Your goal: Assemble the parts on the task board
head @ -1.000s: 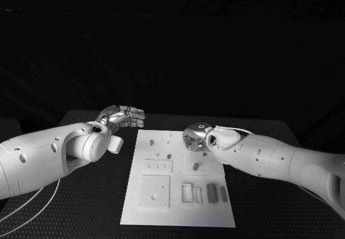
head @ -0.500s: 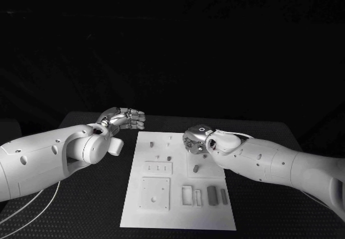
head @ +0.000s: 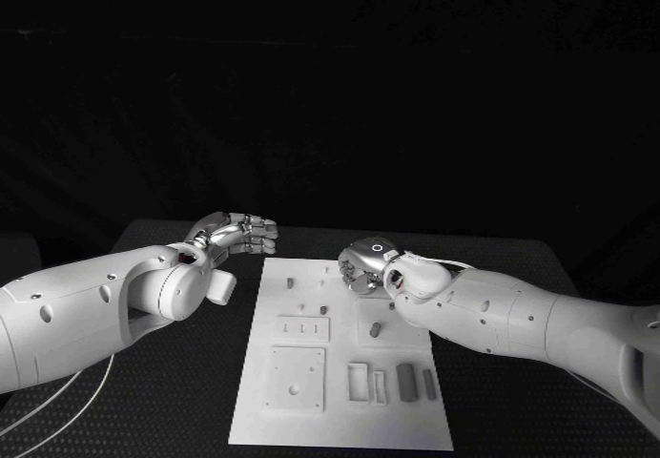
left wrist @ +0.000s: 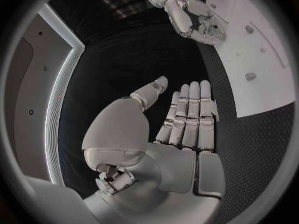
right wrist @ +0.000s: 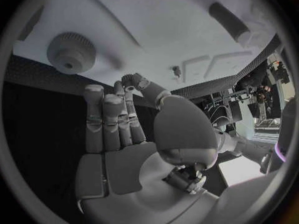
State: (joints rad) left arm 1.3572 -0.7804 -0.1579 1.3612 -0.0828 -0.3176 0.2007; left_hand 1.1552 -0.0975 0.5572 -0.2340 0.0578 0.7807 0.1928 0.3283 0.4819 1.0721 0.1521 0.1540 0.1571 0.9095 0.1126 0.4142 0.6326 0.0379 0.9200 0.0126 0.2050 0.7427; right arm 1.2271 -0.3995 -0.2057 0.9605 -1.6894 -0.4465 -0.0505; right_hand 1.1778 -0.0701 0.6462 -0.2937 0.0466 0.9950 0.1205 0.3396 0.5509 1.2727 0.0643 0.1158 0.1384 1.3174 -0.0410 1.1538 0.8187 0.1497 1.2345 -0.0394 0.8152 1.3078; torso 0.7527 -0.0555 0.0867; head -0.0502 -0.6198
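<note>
Your right hand [head: 361, 266] has slid to the left over the white board [head: 276, 401] since a second ago, and it now hangs over the far right part, close to the little pegs there. That looks like a hand carrying a part that it has already picked up. In the right wrist view the right hand's fingers [right wrist: 102, 119] are straight and side by side, and a fingertip and the thumb hold a small toothed piece. The toothed piece sits right by the thumb tip. A round gear [right wrist: 70, 52] stands on the board just past the fingers, and a dark peg [right wrist: 229, 21] lies farther off. Your left hand [head: 237, 233] sits off the board, over the black table [head: 165, 391] near the board's far left corner. It has hardly moved; it looks a touch farther away. In the left wrist view its fingers [left wrist: 190, 117] are stretched out flat, thumb apart, with nothing in them. The other parts are all on the board: small pegs [head: 292, 281] near the far end, a dark piece [head: 374, 330] in the middle, and two dark bars [head: 406, 381] at the near end beside the open slots. None of them seems to have changed place. Next, you will likely need to bring the small part in the right hand to its place and let it go gently.
</note>
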